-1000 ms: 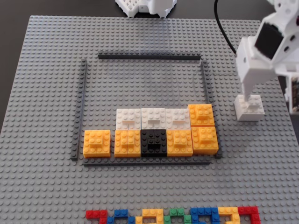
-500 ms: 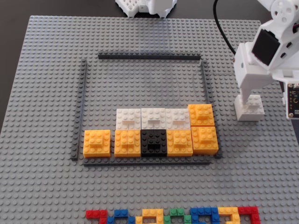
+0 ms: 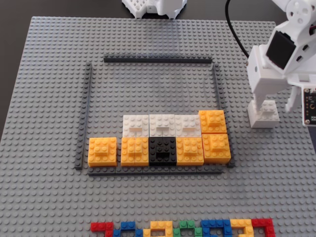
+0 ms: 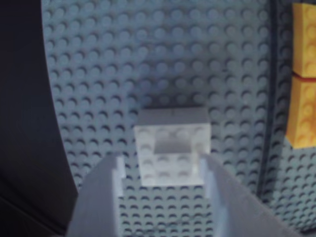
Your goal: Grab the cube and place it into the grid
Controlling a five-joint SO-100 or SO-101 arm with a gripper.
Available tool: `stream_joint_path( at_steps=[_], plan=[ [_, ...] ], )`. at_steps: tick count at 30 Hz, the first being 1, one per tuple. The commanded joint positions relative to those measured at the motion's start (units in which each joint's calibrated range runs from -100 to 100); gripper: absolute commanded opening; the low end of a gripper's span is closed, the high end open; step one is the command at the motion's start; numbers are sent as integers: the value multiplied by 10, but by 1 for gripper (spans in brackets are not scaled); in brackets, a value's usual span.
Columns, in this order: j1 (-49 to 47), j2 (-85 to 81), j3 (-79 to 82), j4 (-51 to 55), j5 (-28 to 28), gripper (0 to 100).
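White square studded LEGO cube [image 4: 172,148] between spread white gripper [image 4: 163,170] fingers
Small raised step on top; it sits outside the dark-strip-outlined grid [image 3: 148,94]

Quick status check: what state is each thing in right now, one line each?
Cube: on the baseplate outside the grid, between the fingers, not lifted.
Gripper: open, lowered around the cube.
Grid: partly filled, upper rows bare.
White blocks: three in a row inside the grid.
Orange blocks: five in the grid, two stacked along its right edge.
Black block: seated in the bottom row.
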Motion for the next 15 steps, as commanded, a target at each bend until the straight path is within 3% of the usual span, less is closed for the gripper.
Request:
stream_joint_path(
  at_steps=[1,6,15],
  plan=[
    [6,-13,-1,-3,3,15],
    [6,-13,1,-3,3,5],
    [7,-17,1,-3,4,2]
  ],
)
